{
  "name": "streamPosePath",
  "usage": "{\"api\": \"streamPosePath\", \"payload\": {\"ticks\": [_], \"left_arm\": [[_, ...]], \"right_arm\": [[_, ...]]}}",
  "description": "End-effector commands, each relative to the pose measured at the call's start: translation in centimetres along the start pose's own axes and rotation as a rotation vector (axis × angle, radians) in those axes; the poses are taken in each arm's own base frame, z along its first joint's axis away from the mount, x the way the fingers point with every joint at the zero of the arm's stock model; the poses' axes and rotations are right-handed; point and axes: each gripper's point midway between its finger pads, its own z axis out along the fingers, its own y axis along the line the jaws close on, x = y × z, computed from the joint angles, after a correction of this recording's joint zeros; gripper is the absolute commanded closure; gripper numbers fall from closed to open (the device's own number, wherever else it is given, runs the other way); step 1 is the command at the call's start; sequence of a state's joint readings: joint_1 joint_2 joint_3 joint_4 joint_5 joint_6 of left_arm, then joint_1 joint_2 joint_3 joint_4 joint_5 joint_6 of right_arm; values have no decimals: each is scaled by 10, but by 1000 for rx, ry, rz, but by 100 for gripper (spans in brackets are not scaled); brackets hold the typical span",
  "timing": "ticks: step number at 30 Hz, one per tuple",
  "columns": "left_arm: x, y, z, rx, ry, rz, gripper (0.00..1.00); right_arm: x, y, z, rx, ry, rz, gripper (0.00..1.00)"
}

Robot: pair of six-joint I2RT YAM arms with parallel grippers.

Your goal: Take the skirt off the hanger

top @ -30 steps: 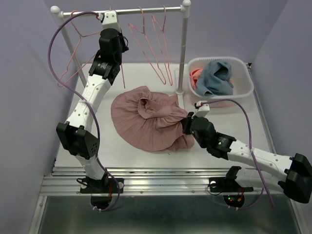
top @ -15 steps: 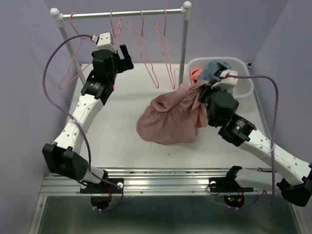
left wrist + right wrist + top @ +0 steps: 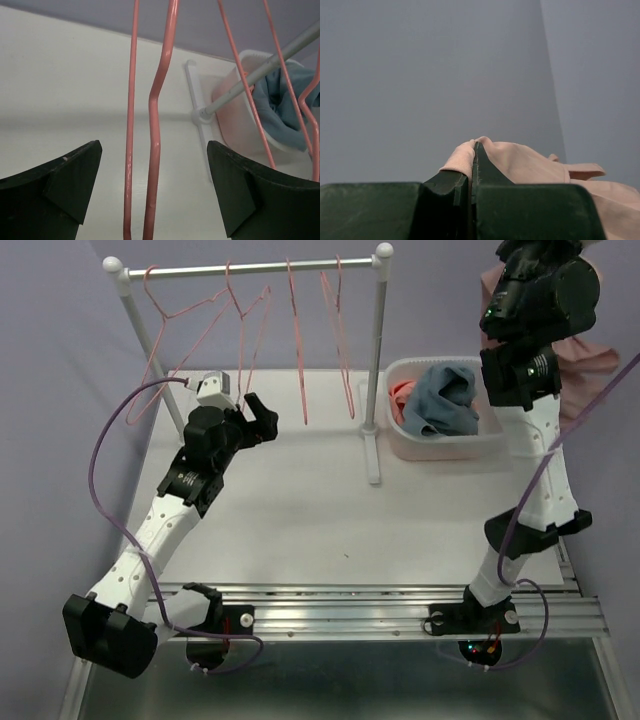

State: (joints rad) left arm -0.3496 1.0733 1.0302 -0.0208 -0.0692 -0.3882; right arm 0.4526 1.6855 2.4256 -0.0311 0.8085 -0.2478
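Gripping the pink skirt (image 3: pixel 520 162), the right gripper (image 3: pixel 471 172) is raised high; the left gripper (image 3: pixel 152 146) stands open facing pink wire hangers (image 3: pixel 131 75).

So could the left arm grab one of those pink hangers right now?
Probably yes. The left gripper is wide open, and a pink hanger hangs right in front of it, lined up between its fingers with nothing in the way. It likely needs to move forward a little before closing.

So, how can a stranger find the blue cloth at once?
Right of the rack post stands a white basket. The blue cloth lies in it, beside a red-orange cloth; it is the only blue fabric.
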Motion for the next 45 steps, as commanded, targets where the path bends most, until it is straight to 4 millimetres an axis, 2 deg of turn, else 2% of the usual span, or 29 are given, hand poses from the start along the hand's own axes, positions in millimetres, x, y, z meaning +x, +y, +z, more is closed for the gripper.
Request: {"api": "streamPosePath", "payload": {"ticks": [1,4,7,8,11,12,14,15,16,17,18,19,20,21,22,23,24,25,27,30,33,36,38,39,41,42,43,44,45], "left_arm": [[4,-17,-9,91,-4,-25,1],[17,-16,-8,88,20,-28,1],[26,-14,-4,79,40,-27,1],[28,-13,-3,71,43,-24,1],[34,-8,1,50,59,-18,1],[36,-6,2,44,65,-17,1],[42,-2,5,27,75,-20,1],[44,-1,7,21,79,-22,1],[46,0,8,17,83,-20,1],[51,3,10,8,98,-20,1],[55,4,12,3,107,-22,1],[56,4,11,3,111,-23,1],[62,6,13,-2,130,-21,1],[64,7,13,-6,137,-22,1],[65,7,13,-6,140,-25,1],[68,9,13,-12,148,-28,1],[68,9,13,-14,147,-32,1],[68,8,12,-11,147,-41,1],[69,9,12,-15,147,-47,1],[67,7,13,-13,147,-41,1],[74,11,12,-39,170,-49,1],[77,13,9,-50,174,-63,1],[75,14,6,-54,169,-66,1],[74,15,4,-64,167,-66,1],[67,15,0,-71,147,-66,1],[65,16,-2,-76,141,-67,1],[61,14,-5,-71,128,-68,1],[57,16,-7,-79,114,-71,1],[53,15,-9,-81,103,-76,1]], "right_arm": [[-32,17,31,-55,-224,-58,99],[-19,20,42,-66,-274,40,99],[25,25,52,-96,-202,59,99],[52,29,55,-114,-157,52,99],[92,36,55,-125,-86,42,99],[113,37,54,-125,-49,40,99],[135,30,55,-96,-11,46,99],[160,21,56,-72,30,19,99],[174,15,56,-56,53,13,99],[209,6,52,-27,113,4,99],[224,-12,55,8,133,7,99],[243,-14,49,10,169,14,99],[260,-33,53,43,191,42,99],[296,-57,41,81,259,11,99],[296,-58,41,95,256,45,99],[329,-85,21,135,327,19,99],[347,-96,8,165,360,75,99],[389,-119,-22,186,444,49,99],[420,-140,-45,204,512,102,99],[485,-168,-84,254,656,53,99],[523,-190,-108,315,752,27,99],[543,-201,-123,343,826,21,99],[539,-215,-119,375,826,10,98],[534,-214,-114,369,818,2,91],[507,-208,-92,346,776,-3,69],[494,-208,-82,333,758,-24,52],[484,-207,-77,333,759,-39,22],[456,-197,-56,324,705,-26,10],[443,-194,-49,319,689,-32,0]]}}
